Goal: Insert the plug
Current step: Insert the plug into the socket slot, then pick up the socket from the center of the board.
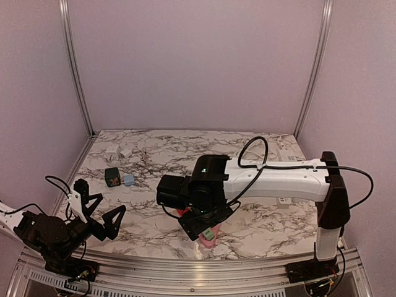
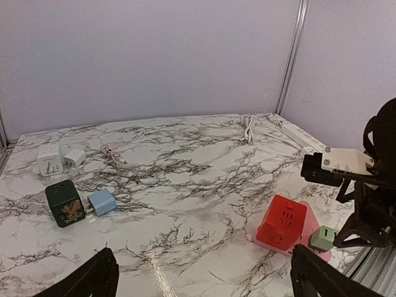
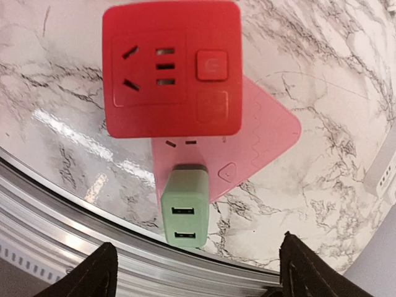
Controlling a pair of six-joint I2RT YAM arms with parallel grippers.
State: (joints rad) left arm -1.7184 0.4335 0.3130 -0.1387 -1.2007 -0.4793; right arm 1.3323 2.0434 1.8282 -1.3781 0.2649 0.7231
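Where green plug (image 3: 185, 210) sits, marble tbl (image 1: 148, 161) — lilac walls (image 1: 198, 62)

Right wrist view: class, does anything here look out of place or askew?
The green charger stands on the pink base right at the table's near edge, a precarious spot; nothing looks broken or spilled.

Red socket cube (image 3: 171, 68), green plug (image 3: 185, 209), pink base (image 3: 260, 133), grey-veined white marble table (image 2: 204, 179).

Left gripper (image 2: 204, 275), right gripper (image 3: 198, 270) — both spread.
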